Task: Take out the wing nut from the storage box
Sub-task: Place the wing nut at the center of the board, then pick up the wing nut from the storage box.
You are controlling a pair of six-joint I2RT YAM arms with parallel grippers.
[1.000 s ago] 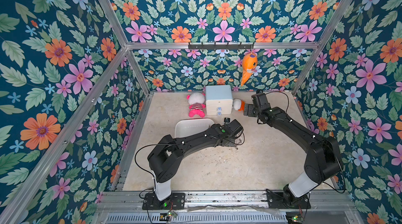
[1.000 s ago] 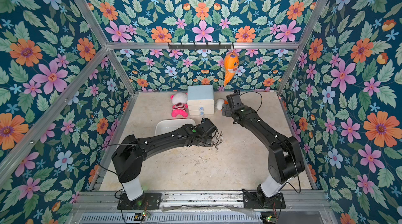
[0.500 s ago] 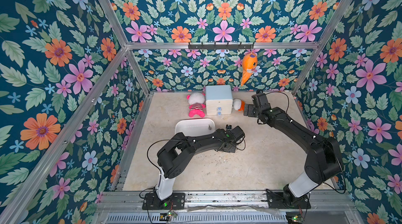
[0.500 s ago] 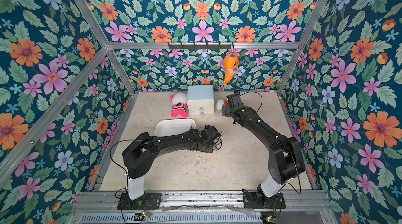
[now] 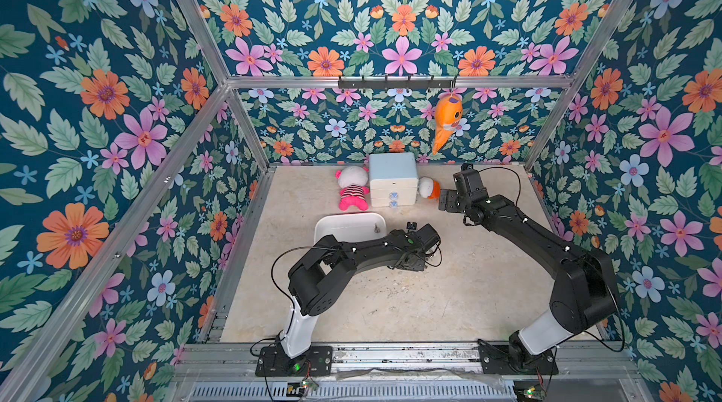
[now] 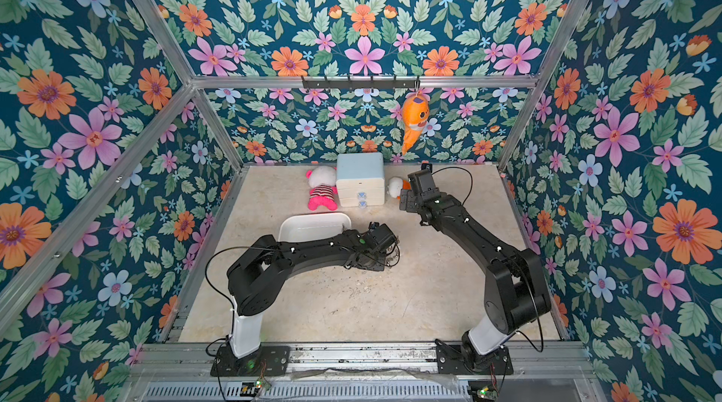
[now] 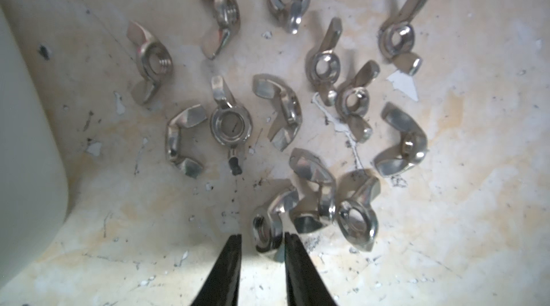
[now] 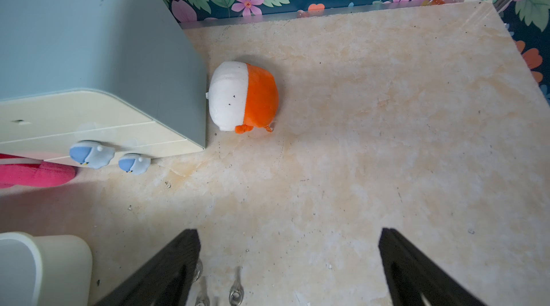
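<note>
Steel wing nuts (image 7: pixel 278 111), over a dozen of them, lie scattered on the beige worktop (image 5: pixel 449 294), just right of the storage box (image 5: pixel 332 220) and a little nearer than it. The box's rounded white corner shows at the edge of the left wrist view. The left end effector (image 7: pixel 262 237) sits low over one end of this scatter, its black fingers (image 7: pixel 229 265) slightly apart. One wing nut (image 7: pixel 265 227) rests on the worktop between the two tips, tipped on its side with a wing raised. A strip of bare worktop separates it from one finger; whether the other finger touches it I cannot tell. It is not clamped.

Inside the storage box a single nut (image 5: pixel 377 229) lies near the far right corner, well apart from the scatter. The left arm crosses the box's near edge and hides part of it in both top views.

The right end effector (image 8: pixel 288 231) hangs above bare worktop to the right of the drawer cabinet (image 5: pixel 392 179), its jaws wide apart with nothing between them. An orange-and-white plush (image 8: pixel 242 96) sits just beside the cabinet's right side, and a pink striped plush (image 5: pixel 351 189) lies just beside its left. An orange fish toy (image 5: pixel 447 118) hangs from the hook rail (image 5: pixel 396 82) on the far wall.
</note>
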